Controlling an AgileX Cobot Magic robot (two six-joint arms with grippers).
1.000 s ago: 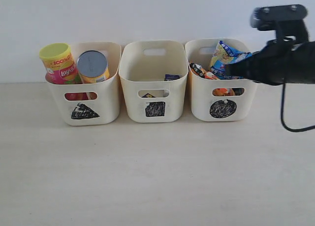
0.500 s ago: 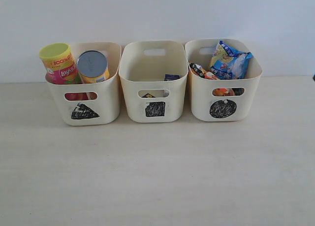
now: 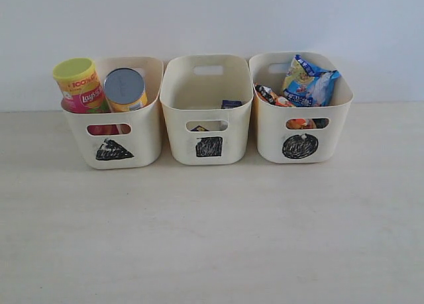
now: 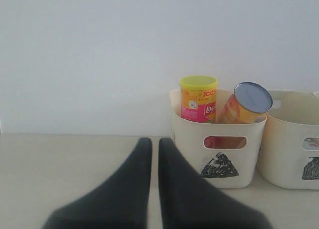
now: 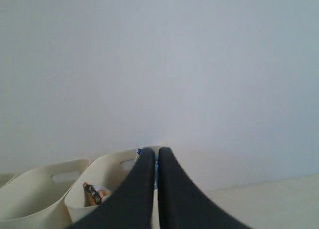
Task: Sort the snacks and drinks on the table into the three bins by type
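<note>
Exterior view: three cream bins stand in a row along the far edge of the desk (image 3: 212, 238). The triangle bin (image 3: 142, 135), nearest the far left corner, holds the pink tube (image 3: 81, 85) and the yellow-orange tube (image 3: 126, 91), both leaning and poking above the rim. The square bin (image 3: 175, 118) in the middle shows the top of a dark carton (image 3: 231, 104) and, through its front slot, something yellow-brown; I cannot make out a second carton. The circle bin (image 3: 268, 135), toward the far right corner, holds the blue noodle packet (image 3: 306, 82) and the orange-black packet (image 3: 270, 95). Nothing lies loose on the desk, and neither arm shows here, so the sorting looks finished and the step in hand is probably parking the arms.

Left wrist view: the left pincer (image 4: 155, 144) has its fingers together with only a thin slit between them and nothing held. It sits high over the desk, well apart from the triangle bin. To do this well, keep it closed and pull it toward the near edge, away from the leaning tubes.

Right wrist view: the right pincer (image 5: 155, 151) is likewise together and empty, raised and looking over the circle bin, whose packets peek above the rim. Draw it back without dipping, since the upright blue noodle packet could catch a finger.
</note>
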